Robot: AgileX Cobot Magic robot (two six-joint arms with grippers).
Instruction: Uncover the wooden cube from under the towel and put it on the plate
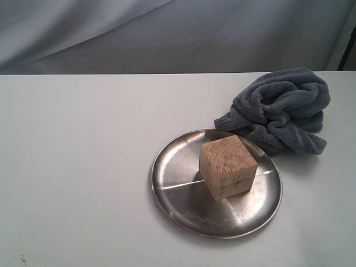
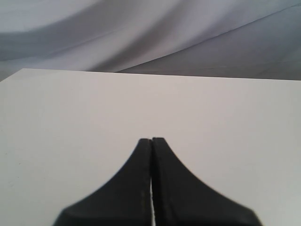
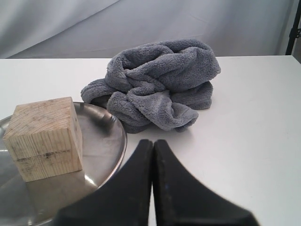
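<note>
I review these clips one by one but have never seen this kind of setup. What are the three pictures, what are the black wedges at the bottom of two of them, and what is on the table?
This is a robot with two arms. One picture comes from a camera off the arms; the other two come from cameras on each wrist. The black wedges are the closed fingers of the left gripper and the right gripper; both are shut and hold nothing. On the white table lies a round steel plate with a wooden cube standing on it. Just behind the plate sits a bunched grey towel, touching or overlapping its rim. The left wrist camera sees only bare table.
</note>
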